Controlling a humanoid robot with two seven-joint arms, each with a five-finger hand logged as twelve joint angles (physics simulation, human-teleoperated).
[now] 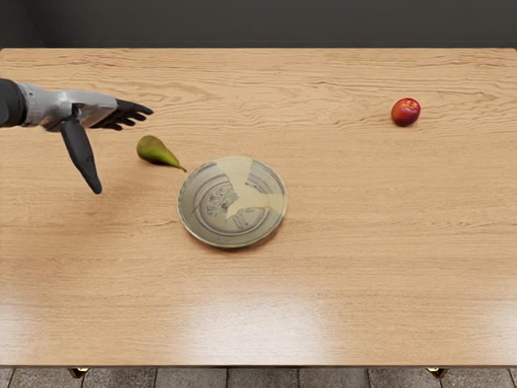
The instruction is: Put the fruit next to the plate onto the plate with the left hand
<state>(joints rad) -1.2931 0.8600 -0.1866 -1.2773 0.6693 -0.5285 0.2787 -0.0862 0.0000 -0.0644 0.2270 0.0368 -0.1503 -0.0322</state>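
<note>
**A:** Which step is in hand?

**B:** The reach, as I judge it. The left hand [90, 113] hangs over the wooden table [339, 283] with its fingers spread and nothing in them. The thumb points down and toward the viewer. No grasp has been made yet.

**A:** And the fruit?

**B:** The green pear [157, 152] lies on its side just past the fingertips, a little nearer the viewer than they are. Its thin end points away from the hand, toward the plate [198, 217]. Hand and pear are near each other but not touching.

**A:** Where is the plate from the hand?

**B:** Beyond the pear on the same side, and closer to the viewer. The pear's tip almost meets the rim, and the plate holds nothing.

**A:** There's a second fruit.

**B:** Yes, a red apple [405, 111], far across the table from the hand and well apart from the plate. The pear is the one next to the plate, so I take it as the target.

**A:** What does the next move call for?

**B:** Probably lowering the hand over the pear's thick end, with thumb and fingers either side of it. A tapered, rounded body could roll or slip if pinched near the thin end. How high the hand sits above the table, I can't tell.

**A:** The right arm?

**B:** It's out of view.
</note>
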